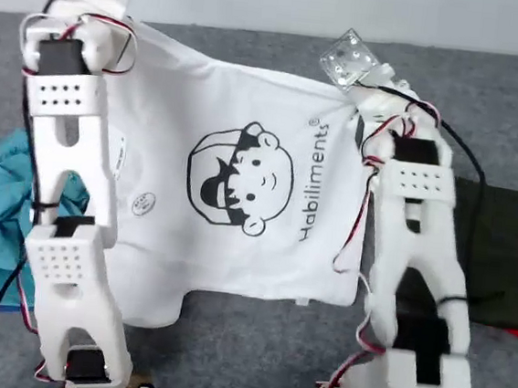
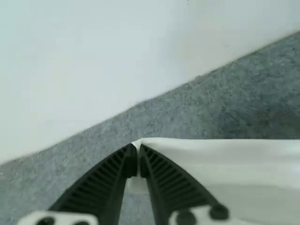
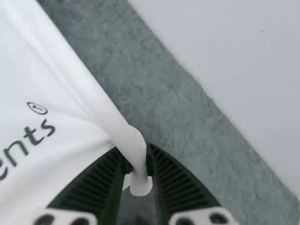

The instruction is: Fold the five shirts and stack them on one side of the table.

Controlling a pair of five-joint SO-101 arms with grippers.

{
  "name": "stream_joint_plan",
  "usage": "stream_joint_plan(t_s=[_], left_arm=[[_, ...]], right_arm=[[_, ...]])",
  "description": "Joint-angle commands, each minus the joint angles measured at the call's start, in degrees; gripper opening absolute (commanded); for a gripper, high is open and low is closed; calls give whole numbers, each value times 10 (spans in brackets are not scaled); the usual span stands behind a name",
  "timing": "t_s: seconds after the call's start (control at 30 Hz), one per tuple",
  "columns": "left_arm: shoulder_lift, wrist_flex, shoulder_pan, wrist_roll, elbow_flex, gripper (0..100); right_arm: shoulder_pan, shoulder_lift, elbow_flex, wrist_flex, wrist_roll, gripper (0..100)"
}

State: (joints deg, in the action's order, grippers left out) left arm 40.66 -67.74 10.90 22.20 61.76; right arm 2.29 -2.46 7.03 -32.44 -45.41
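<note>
A white shirt [image 1: 240, 201] with a cartoon face print lies spread over the grey table, hem edge towards the right side. My left gripper [image 2: 137, 164] is shut on the shirt's far left corner [image 2: 220, 168], near the table's back edge. My right gripper [image 3: 137, 173] is shut on a bunched fold of the same shirt [image 3: 56, 108] at its far right corner. In the high view the left arm [image 1: 67, 185] runs along the shirt's left side and the right arm [image 1: 415, 237] along its right side.
A crumpled teal shirt [image 1: 1, 206] lies at the left edge of the table. A dark green shirt [image 1: 500, 263] lies at the right, beside the right arm. A pale wall stands right behind the table's far edge [image 2: 211, 75].
</note>
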Motion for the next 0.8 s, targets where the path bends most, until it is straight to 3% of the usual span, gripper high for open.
stream_joint_plan(t_s=[0.0, 0.17, 0.3, 0.5, 0.7, 0.77], left_arm=[[37, 69, 1, 4, 52, 14], [95, 85, 1, 4, 113, 14], [120, 39, 1, 4, 155, 14], [128, -105, 0, 4, 206, 14], [128, -314, -11, 4, 242, 14], [126, -331, -16, 2, 233, 14]], right_arm=[[-8, -45, -8, 122, -5, 10], [-7, -90, -9, 275, -5, 10], [-1, -97, -9, 302, -5, 10], [1, -91, -8, 207, -5, 10], [0, -60, -5, 51, -5, 10], [-1, -46, -5, -4, -5, 10]])
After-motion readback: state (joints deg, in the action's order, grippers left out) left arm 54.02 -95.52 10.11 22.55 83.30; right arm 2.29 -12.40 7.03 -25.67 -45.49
